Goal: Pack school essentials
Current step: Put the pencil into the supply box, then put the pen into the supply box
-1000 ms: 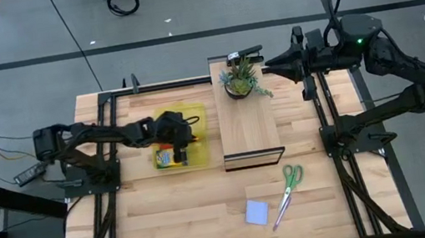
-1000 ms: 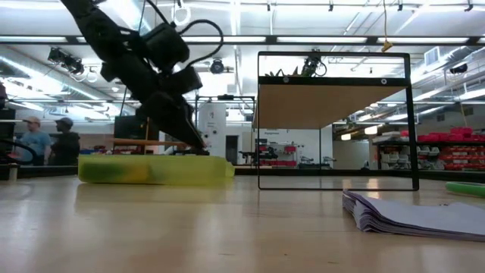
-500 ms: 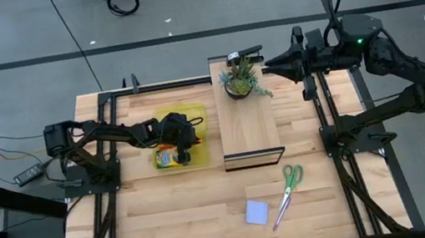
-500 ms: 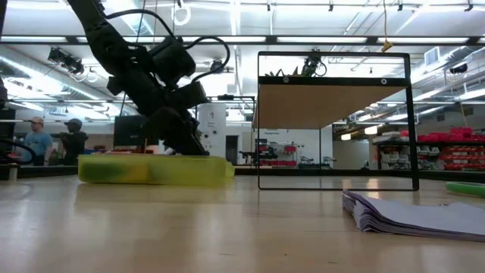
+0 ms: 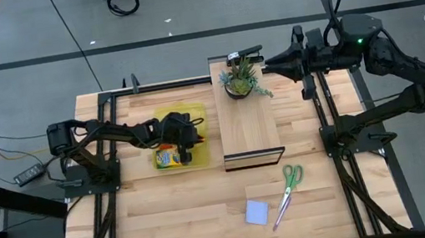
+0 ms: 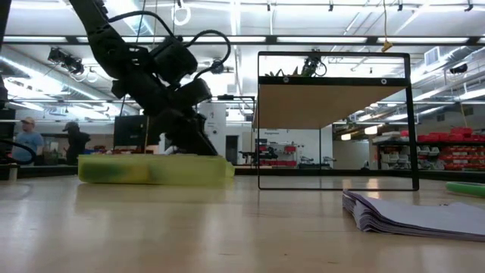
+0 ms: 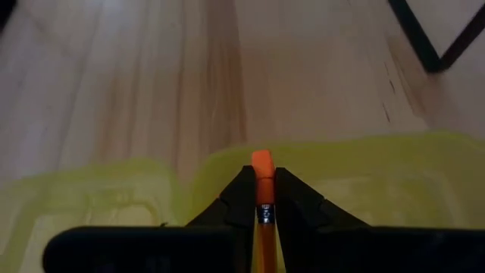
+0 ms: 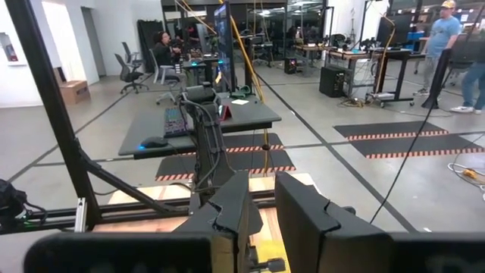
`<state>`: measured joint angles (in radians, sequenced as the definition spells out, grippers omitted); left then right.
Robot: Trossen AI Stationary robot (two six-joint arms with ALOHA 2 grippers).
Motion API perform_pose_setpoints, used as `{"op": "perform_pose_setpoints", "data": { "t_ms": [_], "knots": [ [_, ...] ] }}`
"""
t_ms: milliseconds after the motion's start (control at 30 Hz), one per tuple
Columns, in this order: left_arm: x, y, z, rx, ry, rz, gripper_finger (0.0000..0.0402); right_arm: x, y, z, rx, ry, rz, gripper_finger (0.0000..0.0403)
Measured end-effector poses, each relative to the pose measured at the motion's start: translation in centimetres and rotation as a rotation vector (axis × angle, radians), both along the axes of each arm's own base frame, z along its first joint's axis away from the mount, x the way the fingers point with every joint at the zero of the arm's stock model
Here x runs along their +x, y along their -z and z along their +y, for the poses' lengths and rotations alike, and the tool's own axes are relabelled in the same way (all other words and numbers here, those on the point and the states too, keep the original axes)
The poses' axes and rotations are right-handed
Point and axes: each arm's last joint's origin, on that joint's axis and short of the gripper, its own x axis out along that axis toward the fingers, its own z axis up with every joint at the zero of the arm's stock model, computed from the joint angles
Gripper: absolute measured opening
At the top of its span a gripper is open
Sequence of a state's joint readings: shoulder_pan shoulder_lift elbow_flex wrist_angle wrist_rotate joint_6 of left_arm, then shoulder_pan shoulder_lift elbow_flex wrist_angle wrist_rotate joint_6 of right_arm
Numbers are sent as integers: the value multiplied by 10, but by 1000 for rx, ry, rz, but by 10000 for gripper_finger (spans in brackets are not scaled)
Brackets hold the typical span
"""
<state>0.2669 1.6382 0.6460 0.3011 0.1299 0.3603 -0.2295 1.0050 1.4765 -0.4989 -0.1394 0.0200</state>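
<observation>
Plastic, translucent yellow case [image 5: 178, 134] sits under left claw [image 7: 264, 199], pinching a slim orange pencil [image 7: 262, 168] by its eraser end.

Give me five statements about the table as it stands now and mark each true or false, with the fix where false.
1. The left gripper is shut on an orange pencil. True.
2. The green-handled scissors lie inside the yellow case. False: they lie on the bare table, right of the light blue sticky-note pad.
3. The potted plant stands on top of the wooden shelf. True.
4. The right gripper hovers over the sticky-note pad. False: it is parked at the table's far edge, by the plant.
5. The crayon box lies in the yellow case. True.
</observation>
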Motion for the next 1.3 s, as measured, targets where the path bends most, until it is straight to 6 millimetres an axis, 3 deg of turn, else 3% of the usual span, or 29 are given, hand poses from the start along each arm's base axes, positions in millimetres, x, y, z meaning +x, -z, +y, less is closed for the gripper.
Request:
{"op": "perform_pose_setpoints", "data": {
  "t_ms": [300,767,1000,1300],
  "knots": [
    [0,0,0,2,0,-5,48,0,0,0,-2,1,0,74],
    [0,0,0,-18,-17,-6,135,0,0,0,-1,1,0,74],
    [1,-1,0,-28,-27,-12,157,0,0,0,-5,12,1,74],
    [3,-37,0,-61,-57,-48,137,-1,10,0,43,14,98,74]
  ]
}}
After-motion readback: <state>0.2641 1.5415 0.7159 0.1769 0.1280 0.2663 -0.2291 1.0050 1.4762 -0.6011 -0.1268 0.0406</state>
